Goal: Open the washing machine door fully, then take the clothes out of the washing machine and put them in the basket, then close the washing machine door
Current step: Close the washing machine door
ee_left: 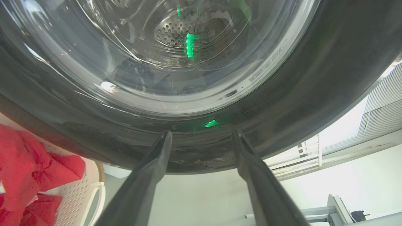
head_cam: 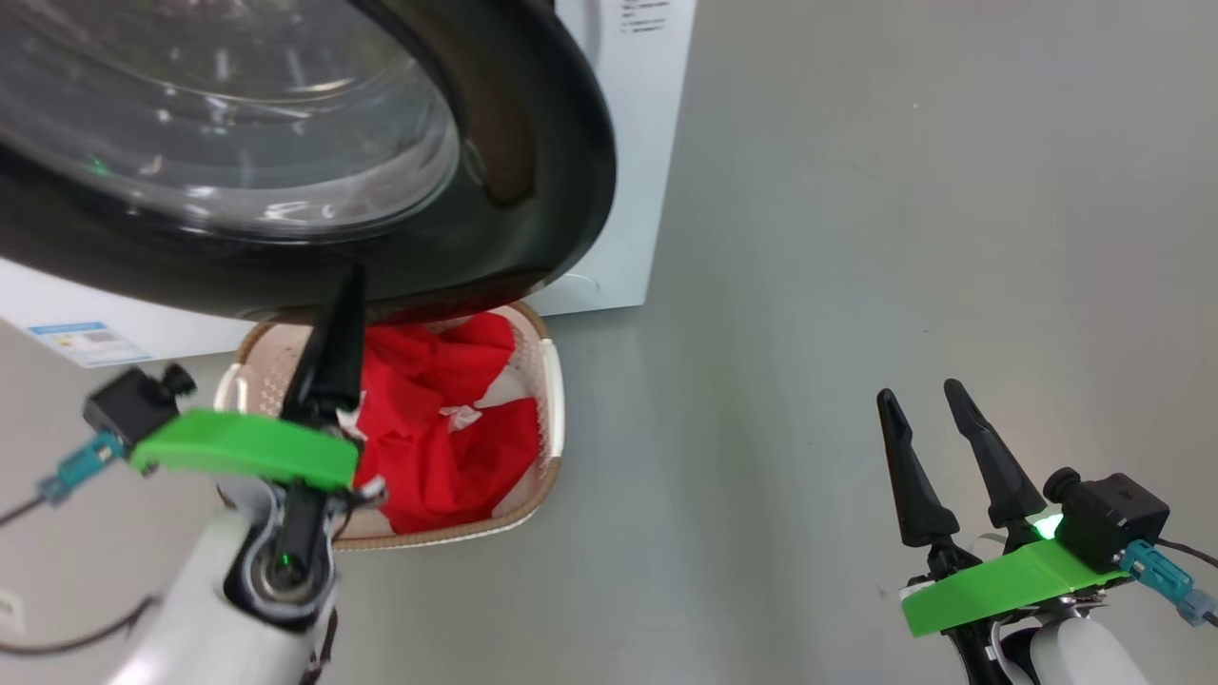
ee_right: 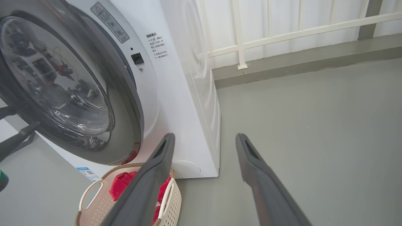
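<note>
Grey floor (head_cam: 856, 238); basket (head_cam: 557, 409) opens upward under washing machine door (head_cam: 533, 190).

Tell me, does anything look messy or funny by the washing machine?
Nothing is spilled: the clothes sit bunched in the basket. The one odd thing is the washing machine door, not shut, hanging out over the basket, with the open left gripper at its black rim.

Smooth grey floor (ee_right: 314, 125) beneath and ahead of the right gripper (ee_right: 204, 135); white railing (ee_right: 237, 31) on a grey kerb (ee_right: 298, 61) farther ahead, beyond its fingertips.
</note>
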{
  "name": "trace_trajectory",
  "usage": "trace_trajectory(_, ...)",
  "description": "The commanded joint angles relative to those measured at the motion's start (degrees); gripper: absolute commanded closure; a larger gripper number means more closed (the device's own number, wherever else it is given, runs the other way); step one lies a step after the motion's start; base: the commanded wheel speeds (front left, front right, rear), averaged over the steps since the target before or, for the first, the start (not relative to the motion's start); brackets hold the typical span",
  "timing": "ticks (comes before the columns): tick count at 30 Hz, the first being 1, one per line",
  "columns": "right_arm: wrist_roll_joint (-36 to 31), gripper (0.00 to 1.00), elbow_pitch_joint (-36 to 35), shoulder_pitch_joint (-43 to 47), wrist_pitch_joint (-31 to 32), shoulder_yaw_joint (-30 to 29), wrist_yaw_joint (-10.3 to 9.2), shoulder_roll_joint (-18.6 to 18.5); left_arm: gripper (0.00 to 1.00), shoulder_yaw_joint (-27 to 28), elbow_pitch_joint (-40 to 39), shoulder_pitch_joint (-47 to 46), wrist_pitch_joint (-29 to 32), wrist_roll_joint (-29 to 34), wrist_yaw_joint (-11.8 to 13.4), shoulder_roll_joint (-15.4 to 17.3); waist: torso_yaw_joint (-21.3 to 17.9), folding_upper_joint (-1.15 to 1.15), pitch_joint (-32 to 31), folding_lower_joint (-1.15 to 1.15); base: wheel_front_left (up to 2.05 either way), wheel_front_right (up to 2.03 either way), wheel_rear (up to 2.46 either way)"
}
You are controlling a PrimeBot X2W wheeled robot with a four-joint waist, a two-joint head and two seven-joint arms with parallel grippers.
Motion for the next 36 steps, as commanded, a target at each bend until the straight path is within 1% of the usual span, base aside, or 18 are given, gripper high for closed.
trace_trajectory(1, -0.72, 0.0, -1.2, 0.43, -0.37, 0.88, 0.43, -0.1, 0.0, 2.33, -1.46, 1.03, -0.43, 1.55, -0.37, 1.42, 1.45, 0.0, -0.56, 0.0, 0.0, 0.0, 0.0)
trace_trajectory(7, -1.49, 0.0, -0.99, 1.14, -0.37, 0.6, 0.43, -0.1, 0.0, 5.44, -2.05, 6.98, -0.44, 4.64, -0.37, 0.26, 3.09, 0.0, -1.57, 0.0, 0.0, 0.0, 0.0)
trace_trajectory(13, -1.91, 0.0, -0.97, 2.25, -0.37, 0.06, 0.43, -0.1, 0.0, 8.22, -3.52, 12.58, -0.44, 7.02, -0.37, 0.02, 3.98, 0.0, -2.69, 0.0, 0.0, 0.0, 0.0)
trace_trajectory(25, -2.88, 0.0, -0.8, 4.77, -0.37, -2.07, 0.43, -0.47, 0.0, 12.56, -4.58, 19.86, -0.44, 13.74, -0.37, -0.56, 5.53, 0.0, -4.83, 0.0, 0.0, 0.0, 0.0)
trace_trajectory(30, -3.07, 0.0, -1.01, 5.72, -0.37, -3.4, 0.43, -0.98, 0.0, 15.93, -5.17, 22.45, -0.44, 17.81, -0.37, -1.1, 6.07, 0.0, -5.57, 0.0, 0.0, 0.0, 0.0)
trace_trajectory(36, -3.3, 0.0, -1.28, 6.41, -0.37, -4.7, 0.43, -1.28, 0.0, 19.42, -6.94, 25.24, -0.44, 25.77, -0.37, -1.95, 6.63, 0.0, -5.94, 0.0, 0.0, 0.0, 0.0)
